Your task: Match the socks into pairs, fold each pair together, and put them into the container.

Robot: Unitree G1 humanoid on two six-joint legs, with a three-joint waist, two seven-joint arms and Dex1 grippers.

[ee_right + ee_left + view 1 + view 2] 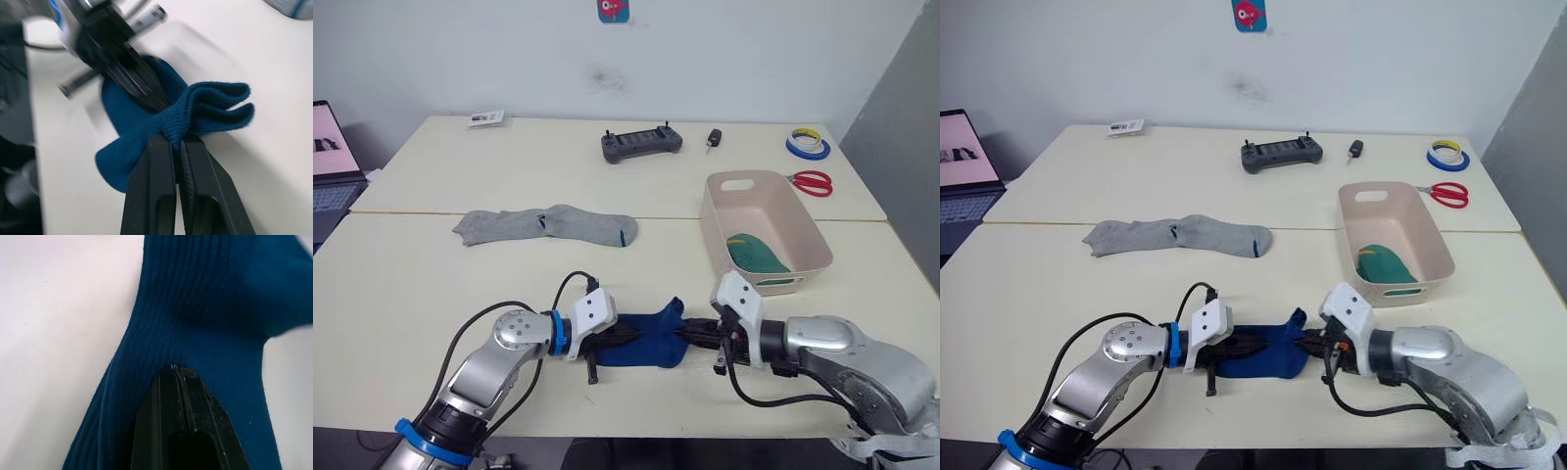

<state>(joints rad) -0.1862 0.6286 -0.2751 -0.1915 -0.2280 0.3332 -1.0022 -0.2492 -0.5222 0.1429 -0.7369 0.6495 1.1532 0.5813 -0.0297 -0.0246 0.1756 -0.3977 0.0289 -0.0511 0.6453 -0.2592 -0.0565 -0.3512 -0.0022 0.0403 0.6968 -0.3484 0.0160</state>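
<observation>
The royal blue socks [651,343] lie bunched near the table's front edge between my two grippers. My left gripper [641,337] is shut, and its fingertips [172,374] rest on the blue fabric with nothing visibly caught between them. From the other side, my right gripper [686,336] is shut on a gathered fold of the blue socks [205,110]. Two grey socks [548,227] lie flat end to end at mid table. The pinkish-beige container [717,235] stands at the right with a green pair [759,253] inside.
A black controller [641,143], a small black item [714,139] and a packet [486,118] lie at the back. Tape rolls [808,145] and red scissors [813,182] sit behind the container. A laptop [328,166] stands at the far left.
</observation>
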